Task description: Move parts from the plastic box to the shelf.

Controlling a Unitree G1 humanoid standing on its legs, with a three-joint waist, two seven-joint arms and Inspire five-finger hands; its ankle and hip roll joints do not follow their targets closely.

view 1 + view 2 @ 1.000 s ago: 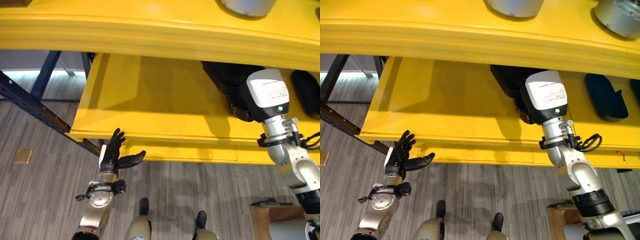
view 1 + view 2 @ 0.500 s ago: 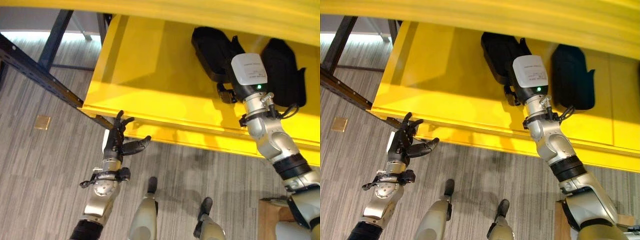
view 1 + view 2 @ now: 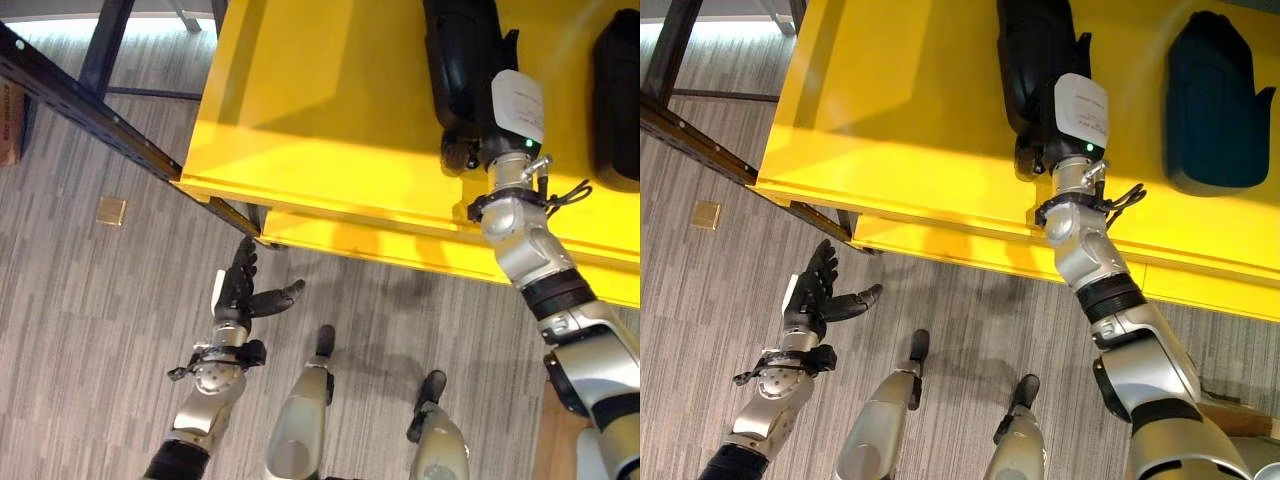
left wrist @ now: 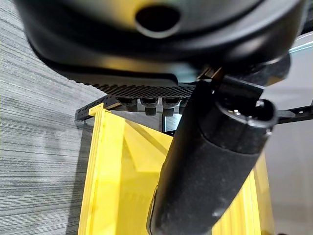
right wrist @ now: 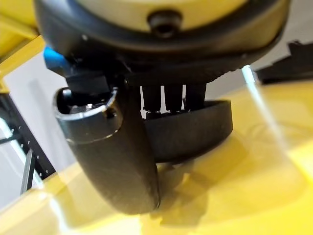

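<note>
The right hand [image 3: 1032, 160] gripped a black part [image 3: 1032, 55] resting on the yellow shelf [image 3: 900, 120]: placement under way. Release was due next. The left hand [image 3: 812, 300] hung spread below the shelf.

Glossy yellow shelf, matt black parts

My shelf [image 3: 920, 130] looks like smooth, shiny painted metal; on it the black part [image 3: 1032, 55] and its neighbour [image 3: 1220, 100] look matt plastic; beneath it the floor [image 3: 710, 300] is rough grey carpet.
</note>
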